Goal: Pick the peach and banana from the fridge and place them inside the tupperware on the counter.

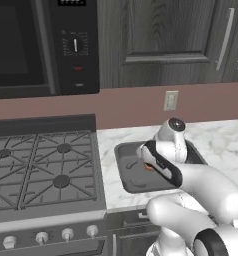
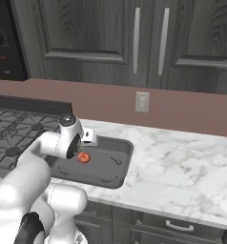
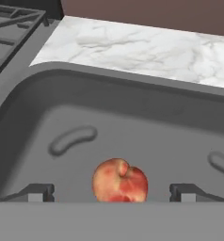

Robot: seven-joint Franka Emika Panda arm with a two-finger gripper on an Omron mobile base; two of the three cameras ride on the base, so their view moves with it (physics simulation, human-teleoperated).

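Note:
The peach (image 3: 119, 182), red-orange with a paler patch, lies on the floor of the dark grey tupperware (image 3: 132, 84). My gripper (image 3: 111, 193) hangs low over it and is open. Its fingertips (image 3: 38, 192) stand wide on either side of the fruit, apart from it. From the right base view the peach (image 2: 84, 157) shows just under my hand, in the tupperware (image 2: 116, 162) on the white marble counter (image 2: 182, 162). In the left base view a sliver of the peach (image 1: 149, 167) peeks past my wrist above the tupperware (image 1: 128, 175). The banana and the fridge are out of view.
A black gas stove (image 1: 41, 170) with grates and front knobs adjoins the tray on its left. A microwave (image 1: 41, 45) hangs above the stove. Dark wood cabinets (image 2: 134, 38) and a wall outlet (image 2: 142, 102) sit behind the counter, which stretches on to the right.

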